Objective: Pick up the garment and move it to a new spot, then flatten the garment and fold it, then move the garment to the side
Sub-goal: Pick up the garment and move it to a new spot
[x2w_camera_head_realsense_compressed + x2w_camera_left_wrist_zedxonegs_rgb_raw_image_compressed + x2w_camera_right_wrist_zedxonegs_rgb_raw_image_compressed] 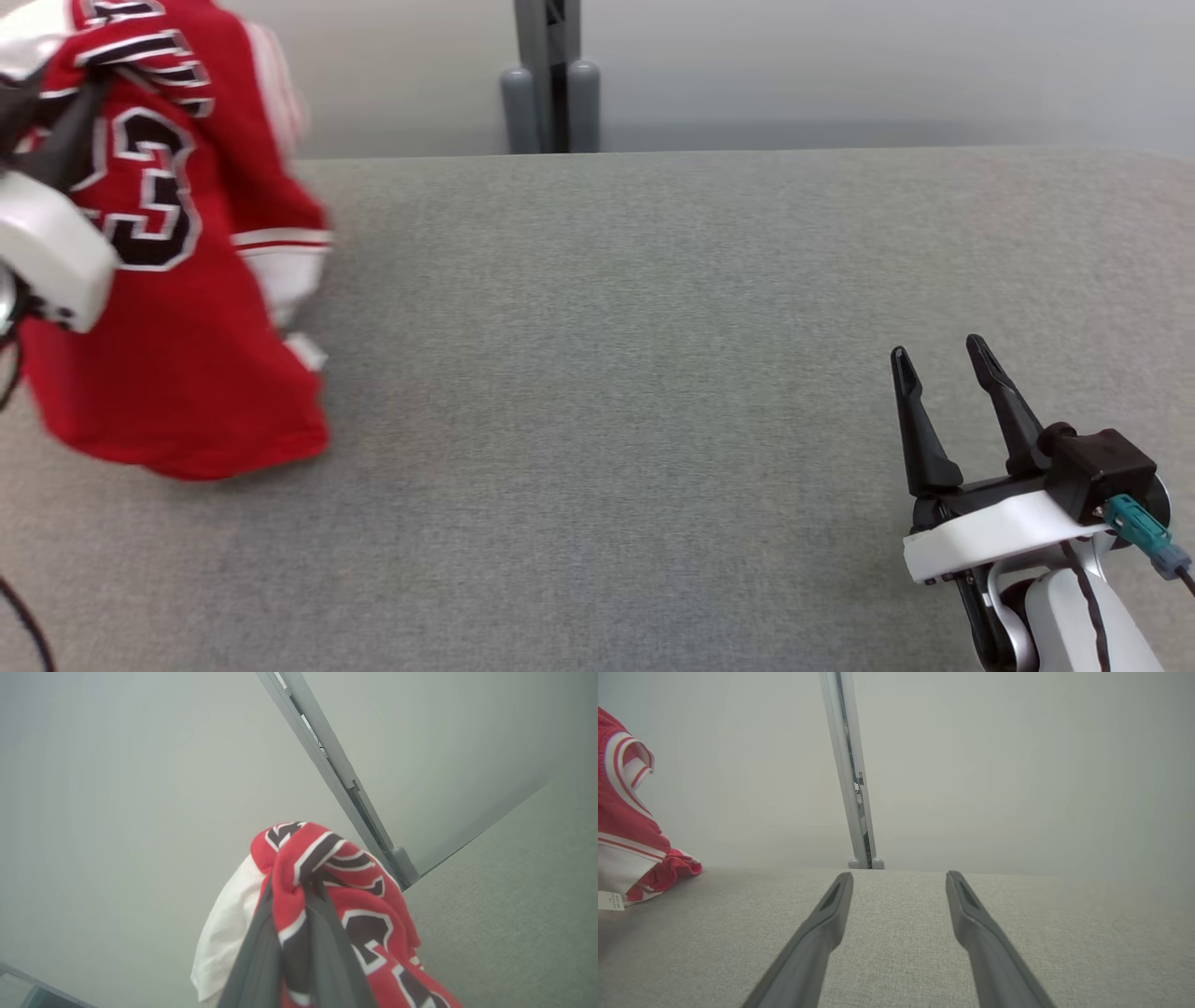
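Grey fabric table (pixel 597 392) — plain pale wall (pixel 840 65) behind, grey upright post (pixel 549 75).

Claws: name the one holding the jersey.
The left claw, shut on the red jersey; the right claw stands open and empty.

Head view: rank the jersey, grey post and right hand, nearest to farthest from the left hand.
1. jersey, gripped in the left hand, far left.
2. grey post, back centre, behind the table.
3. right hand, lower right, open.

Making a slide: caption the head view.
Left gripper holds a red jersey hanging over the grey table; right gripper sits open.
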Controlling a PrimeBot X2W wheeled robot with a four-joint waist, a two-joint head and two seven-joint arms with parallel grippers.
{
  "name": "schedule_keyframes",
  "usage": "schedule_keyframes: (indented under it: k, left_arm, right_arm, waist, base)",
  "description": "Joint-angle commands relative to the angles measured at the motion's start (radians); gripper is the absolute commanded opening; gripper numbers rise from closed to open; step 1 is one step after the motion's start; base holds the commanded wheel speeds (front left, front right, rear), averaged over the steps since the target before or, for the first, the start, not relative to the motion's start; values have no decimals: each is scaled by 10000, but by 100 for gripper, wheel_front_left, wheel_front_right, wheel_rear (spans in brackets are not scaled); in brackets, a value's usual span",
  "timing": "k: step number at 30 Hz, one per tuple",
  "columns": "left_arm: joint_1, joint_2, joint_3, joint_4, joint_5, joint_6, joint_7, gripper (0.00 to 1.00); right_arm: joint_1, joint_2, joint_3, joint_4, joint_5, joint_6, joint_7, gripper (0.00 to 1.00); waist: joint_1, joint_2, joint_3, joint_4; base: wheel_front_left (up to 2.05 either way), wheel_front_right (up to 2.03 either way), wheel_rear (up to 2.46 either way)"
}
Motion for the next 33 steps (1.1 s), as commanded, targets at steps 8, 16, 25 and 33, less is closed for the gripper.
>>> schedule_keyframes:
  k: [8,16,25,33]
  left_arm:
    - [151,-1345,-1024,-568,278,228,38,0]
    - [-482,-1374,-1244,284,781,315,-363,0]
    - [-252,-2583,-1537,974,503,678,-1022,0]
    - [545,-4873,-2475,2927,201,779,-2186,0]
  right_arm:
    - [-124,-65,40,-50,177,1,-44,100]
    - [-293,-60,-80,-128,250,1,-44,100]
    - [-322,-62,-97,-151,293,1,-44,100]
    - [-410,-65,125,-213,420,1,-44,100]
  waist:
    - [0,-1,336,-838]
    - [0,-1,698,-1568]
    - [0,-1,850,-1883]
    - [0,-1,1115,-2216]
  base:
    - [0,0,0]
    - [0,0,0]
    - [0,0,0]
    - [0,0,0]
